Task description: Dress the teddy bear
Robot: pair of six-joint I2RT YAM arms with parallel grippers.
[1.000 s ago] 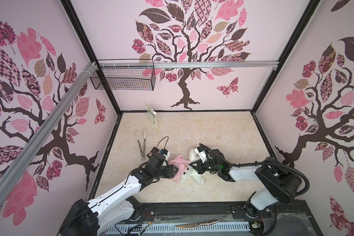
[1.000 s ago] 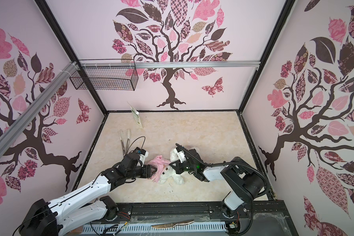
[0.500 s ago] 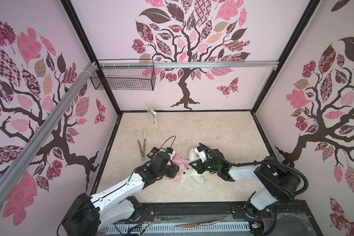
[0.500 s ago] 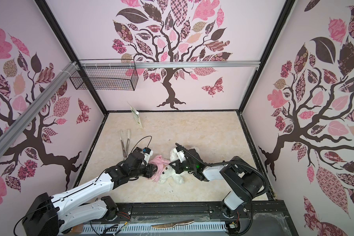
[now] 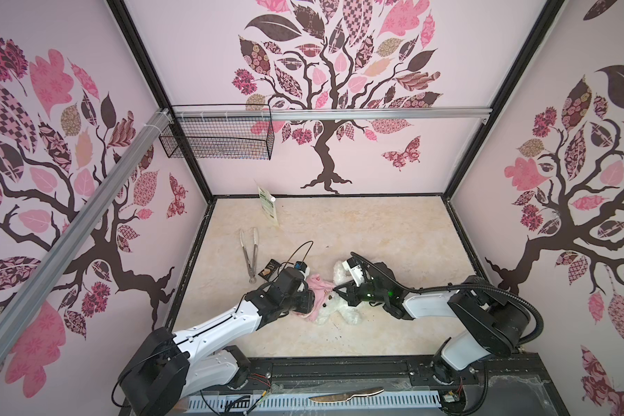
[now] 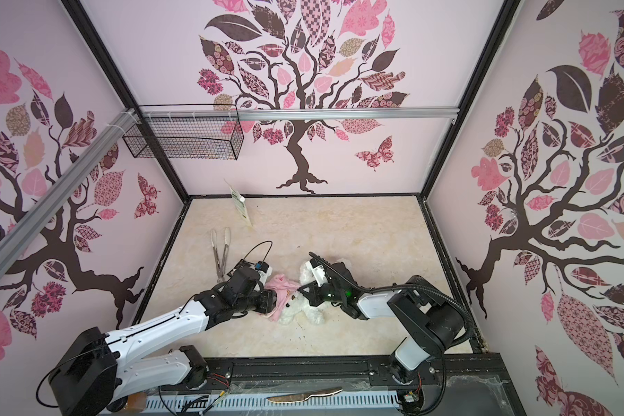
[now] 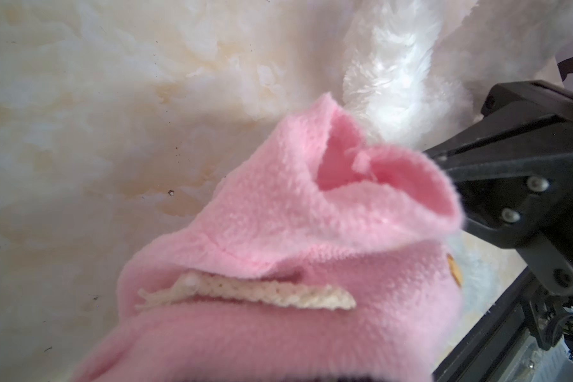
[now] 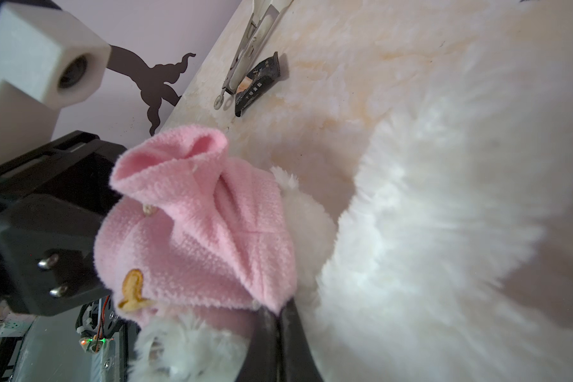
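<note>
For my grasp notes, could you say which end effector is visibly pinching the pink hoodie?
The right end effector, tips shut on the pink hoodie; the left end effector has its jaws hidden.

Cream marbled floor (image 6: 339, 234) holds a fluffy white plush teddy bear (image 6: 305, 312). A small pink fleece hoodie (image 6: 281, 286) touches it.

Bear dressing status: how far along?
Done: little. The teddy bear lies bare on the table, pink hoodie bunched beside its head. In hand: right gripper, jaws shut on a hoodie edge; left gripper buried in the fabric, grip unclear. Left: hoodie over head, arms, body.
</note>
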